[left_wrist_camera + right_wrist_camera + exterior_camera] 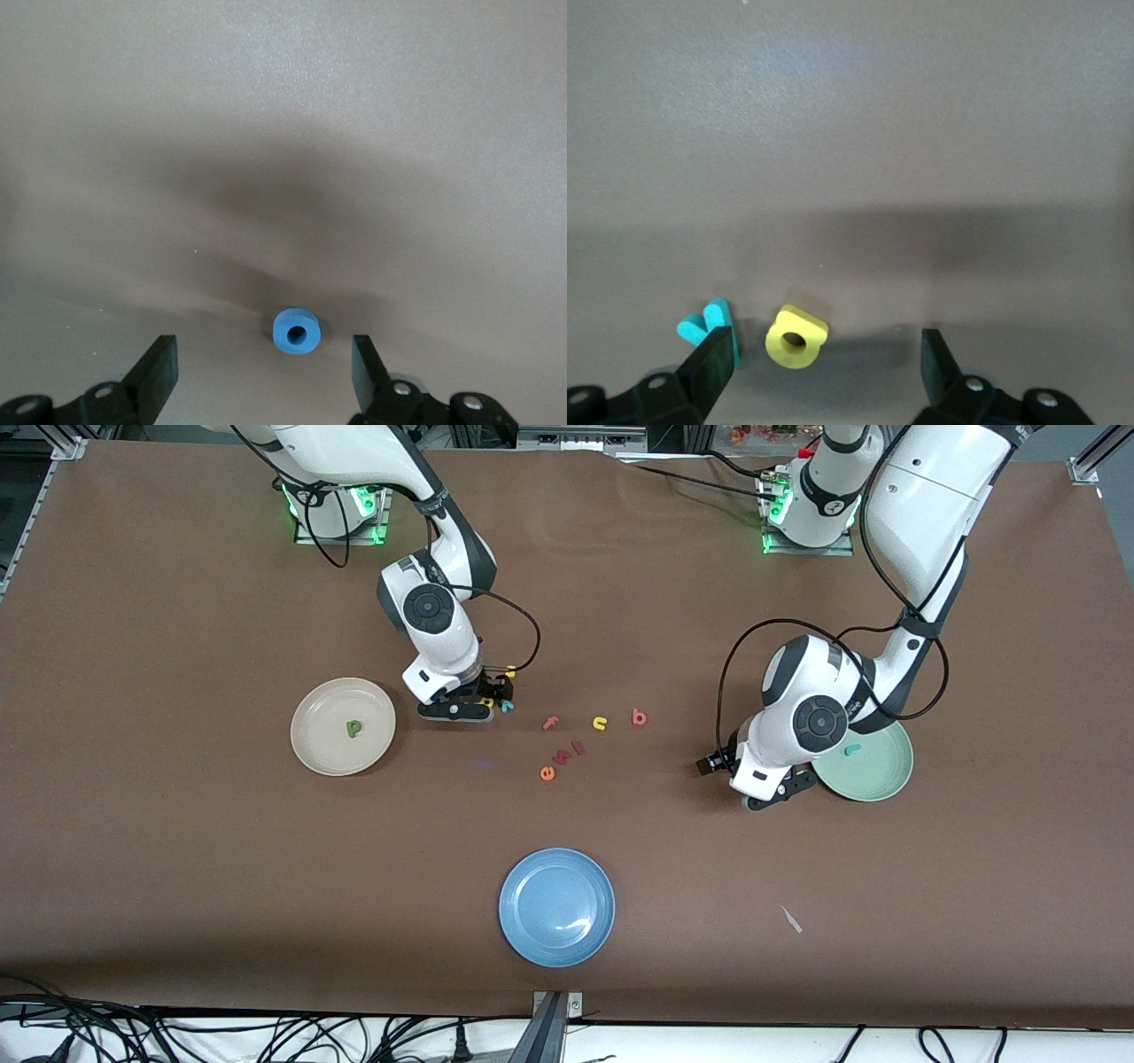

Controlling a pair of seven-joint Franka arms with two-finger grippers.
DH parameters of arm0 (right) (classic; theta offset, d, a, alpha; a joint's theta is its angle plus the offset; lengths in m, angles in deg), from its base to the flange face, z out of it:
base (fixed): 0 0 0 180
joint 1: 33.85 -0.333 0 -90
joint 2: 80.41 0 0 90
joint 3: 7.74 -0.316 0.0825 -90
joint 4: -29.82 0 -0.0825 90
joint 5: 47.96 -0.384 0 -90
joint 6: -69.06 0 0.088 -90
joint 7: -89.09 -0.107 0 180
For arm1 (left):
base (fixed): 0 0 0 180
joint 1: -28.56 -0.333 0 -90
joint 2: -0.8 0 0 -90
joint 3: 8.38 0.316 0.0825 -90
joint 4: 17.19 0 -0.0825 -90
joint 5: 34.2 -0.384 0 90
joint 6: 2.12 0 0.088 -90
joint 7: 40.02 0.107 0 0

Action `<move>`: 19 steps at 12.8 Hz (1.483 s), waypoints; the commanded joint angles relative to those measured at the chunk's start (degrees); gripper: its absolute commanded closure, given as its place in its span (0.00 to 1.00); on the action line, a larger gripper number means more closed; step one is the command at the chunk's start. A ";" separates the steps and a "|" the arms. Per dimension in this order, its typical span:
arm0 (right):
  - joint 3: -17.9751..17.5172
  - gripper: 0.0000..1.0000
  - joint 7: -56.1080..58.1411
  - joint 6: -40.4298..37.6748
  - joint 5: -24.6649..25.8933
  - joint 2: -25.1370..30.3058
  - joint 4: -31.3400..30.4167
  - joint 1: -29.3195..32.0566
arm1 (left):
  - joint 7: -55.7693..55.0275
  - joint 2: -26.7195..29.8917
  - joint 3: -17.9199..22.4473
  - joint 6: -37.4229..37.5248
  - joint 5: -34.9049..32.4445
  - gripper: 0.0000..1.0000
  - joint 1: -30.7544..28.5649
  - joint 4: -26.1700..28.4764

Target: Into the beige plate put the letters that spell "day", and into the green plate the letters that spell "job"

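The right hand [819, 359] sits low on the tabletop [177, 868] beside the beige plate [312, 748], fingers wide around a yellow a [796, 336]; a teal y [709, 324] touches one finger. A green p [353, 729] lies in the beige plate. The left hand [264, 365], wide and empty, brackets a blue ring o [296, 331] beside the green plate [881, 779], which holds a teal j [851, 750]. The red-pink b [639, 716] lies mid-table.

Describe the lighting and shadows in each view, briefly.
Front view: even overhead light, with soft shadows under both arms and a gentle sheen on the blue plate. Left wrist view: a broad blurred shadow spreads over the table above the blue o. Right wrist view: a dark shadow band crosses the table by the yellow a and teal y.
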 commanded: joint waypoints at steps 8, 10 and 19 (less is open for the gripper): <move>0.12 0.33 0.47 5.62 -0.50 -0.05 -3.31 -0.38 | -0.64 -0.52 0.00 -0.07 -1.38 0.13 0.19 -0.73; 0.12 0.40 0.56 5.53 -0.50 -0.05 -3.22 -0.38 | -0.64 -0.61 0.00 -0.07 -1.38 0.13 0.19 -0.73; 0.12 0.64 0.56 5.44 -0.41 0.03 -3.31 -0.47 | -0.55 -1.22 0.00 -0.60 -1.47 0.11 0.27 -0.99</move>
